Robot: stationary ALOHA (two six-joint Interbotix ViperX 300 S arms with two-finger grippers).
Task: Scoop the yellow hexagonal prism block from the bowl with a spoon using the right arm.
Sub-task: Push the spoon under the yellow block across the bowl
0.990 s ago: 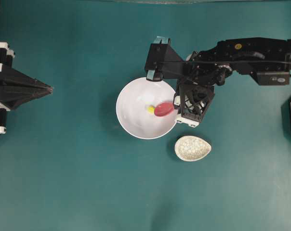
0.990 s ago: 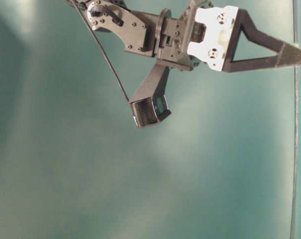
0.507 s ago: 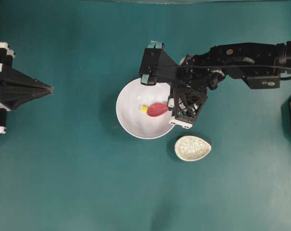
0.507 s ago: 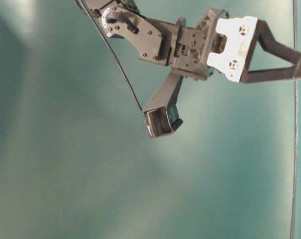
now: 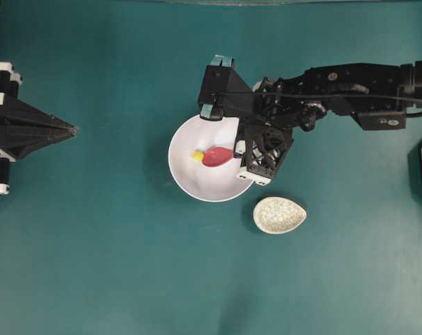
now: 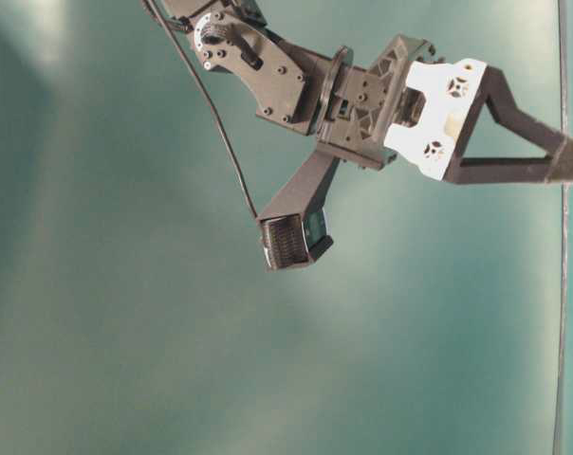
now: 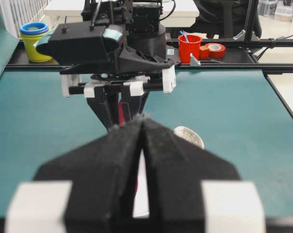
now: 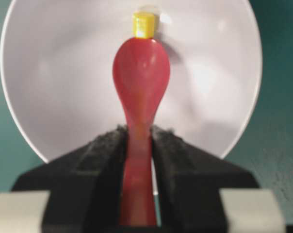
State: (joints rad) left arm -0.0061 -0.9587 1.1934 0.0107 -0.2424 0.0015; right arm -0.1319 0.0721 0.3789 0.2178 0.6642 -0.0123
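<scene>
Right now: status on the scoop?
Right gripper shut on spoon; left gripper shut, parked. Yellow block at spoon's tip, not in scoop, inside bowl. Nothing blocking.

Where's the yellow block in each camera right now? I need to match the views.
Overhead: yellow block left of centre in the white bowl, at the tip of the spoon.
Right wrist: top centre, just beyond the spoon's tip.
Table-level: not in view.
Left wrist: not visible.
Shared landmark: the red spoon.
</scene>
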